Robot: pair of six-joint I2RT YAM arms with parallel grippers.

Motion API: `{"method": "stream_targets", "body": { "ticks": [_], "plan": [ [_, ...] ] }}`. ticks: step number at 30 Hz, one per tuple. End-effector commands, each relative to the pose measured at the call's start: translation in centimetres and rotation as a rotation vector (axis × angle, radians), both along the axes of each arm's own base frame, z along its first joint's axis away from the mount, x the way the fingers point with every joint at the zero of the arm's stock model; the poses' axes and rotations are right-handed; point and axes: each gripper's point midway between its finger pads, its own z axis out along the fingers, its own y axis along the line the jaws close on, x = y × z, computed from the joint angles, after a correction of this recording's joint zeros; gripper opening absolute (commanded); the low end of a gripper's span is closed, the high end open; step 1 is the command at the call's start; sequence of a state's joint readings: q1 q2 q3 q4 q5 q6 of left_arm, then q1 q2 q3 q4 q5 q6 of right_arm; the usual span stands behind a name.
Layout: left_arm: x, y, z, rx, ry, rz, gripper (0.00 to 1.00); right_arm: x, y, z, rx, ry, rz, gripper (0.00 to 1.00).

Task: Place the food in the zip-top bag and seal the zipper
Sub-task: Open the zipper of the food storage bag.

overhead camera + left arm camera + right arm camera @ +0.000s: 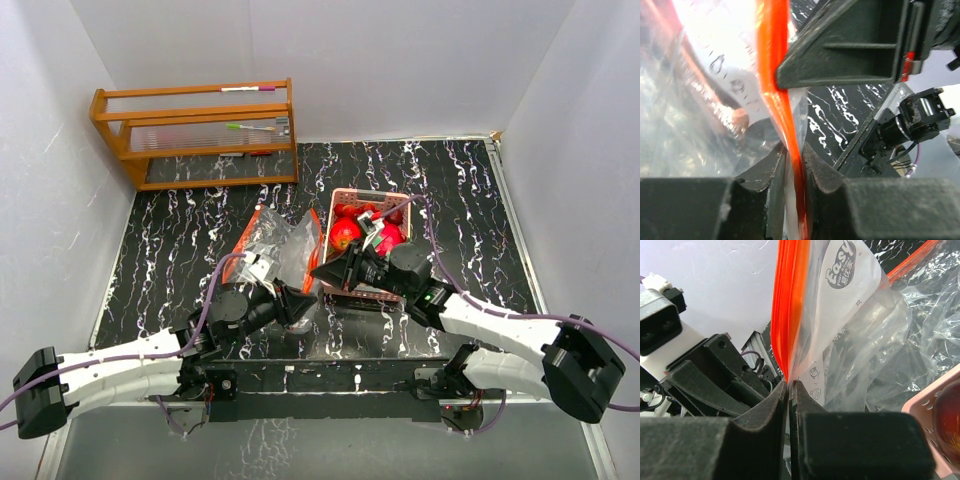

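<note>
A clear zip-top bag (pixel 283 243) with an orange zipper strip lies crumpled on the black marbled table, left of a pink mesh basket (pixel 340 199). The food (pixel 346 233), red apples and other red fruit, sits in the basket. My left gripper (pixel 306 302) is shut on the bag's orange zipper strip (pixel 790 145) at the near corner. My right gripper (pixel 322 272) is shut on the same zipper edge (pixel 788 315) just beyond it; its arm hides part of the basket. The bag's white label (pixel 837 300) shows in the right wrist view. A basket corner (pixel 935 412) shows at the right.
A wooden rack (pixel 196 132) with clear shelves and pens stands at the back left. White walls close in the table on three sides. The black table (pixel 170 240) is bare to the left of the bag and at the far right.
</note>
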State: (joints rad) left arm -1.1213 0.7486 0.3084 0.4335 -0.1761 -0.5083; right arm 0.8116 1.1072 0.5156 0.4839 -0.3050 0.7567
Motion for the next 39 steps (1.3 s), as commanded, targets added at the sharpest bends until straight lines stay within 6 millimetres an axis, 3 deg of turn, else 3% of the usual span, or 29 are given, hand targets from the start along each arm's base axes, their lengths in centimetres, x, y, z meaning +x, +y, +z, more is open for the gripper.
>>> {"method": "stream_targets", "body": {
  "ticks": [1, 3, 6, 11, 20, 27, 32, 39],
  "plan": [
    [0.8, 0.9, 0.9, 0.007, -0.018, 0.058, 0.18, 0.1, -1.0, 2.3, 0.016, -0.078, -0.041, 0.08],
    [1.0, 1.4, 0.9, 0.019, -0.027, 0.079, 0.3, -0.2, -1.3, 2.2, -0.001, -0.081, -0.037, 0.08],
    [1.3, 1.8, 1.2, 0.033, -0.052, 0.095, 0.63, -0.8, -1.6, 1.9, -0.025, -0.085, -0.019, 0.08],
    [1.7, 1.6, 3.7, 0.013, -0.122, 0.095, 0.97, -1.5, -1.5, 0.8, -0.075, -0.068, 0.025, 0.08],
    [3.0, 1.3, 9.1, -0.082, -0.236, 0.147, 0.95, -1.9, -1.3, 0.7, -0.084, -0.075, 0.064, 0.08],
    [3.9, -1.0, 8.7, -0.058, -0.25, 0.13, 0.72, -2.4, -1.0, 1.4, -0.076, -0.086, 0.098, 0.08],
    [4.4, -1.4, 7.7, -0.048, -0.23, 0.14, 0.4, -2.6, -1.3, 1.8, -0.071, -0.099, 0.095, 0.08],
    [4.5, -0.8, 7.9, -0.062, -0.225, 0.149, 0.44, -2.8, -1.7, 2.0, -0.072, -0.104, 0.086, 0.08]
  ]
}}
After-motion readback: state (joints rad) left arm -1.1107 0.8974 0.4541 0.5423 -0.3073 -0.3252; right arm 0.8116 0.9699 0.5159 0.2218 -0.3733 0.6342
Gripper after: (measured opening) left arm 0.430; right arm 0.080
